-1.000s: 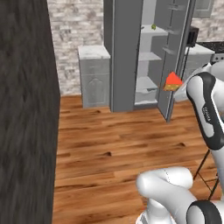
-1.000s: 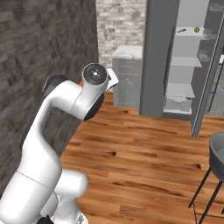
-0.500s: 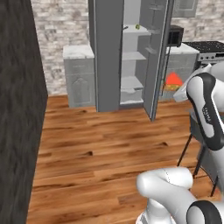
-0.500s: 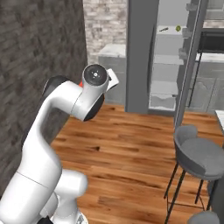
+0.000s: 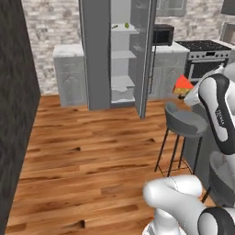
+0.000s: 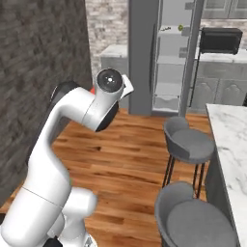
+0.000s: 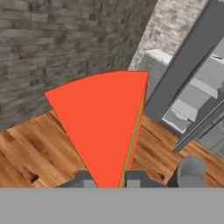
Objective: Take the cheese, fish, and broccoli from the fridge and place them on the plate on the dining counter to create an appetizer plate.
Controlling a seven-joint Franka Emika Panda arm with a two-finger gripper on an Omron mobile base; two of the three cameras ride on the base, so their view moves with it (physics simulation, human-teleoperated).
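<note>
Gripper: your gripper (image 7: 108,181) is clamped on the cheese (image 7: 105,127), its orange-red wedge rising between the two fingertips.
Cheese: you hold it in the air beside a grey stool (image 5: 184,122), well apart from the fridge (image 5: 117,50).
Fridge: its door stands open; a small green item sits on the top shelf (image 5: 124,30).
Counter: you see the marble dining counter (image 6: 231,140) at the right.
</note>
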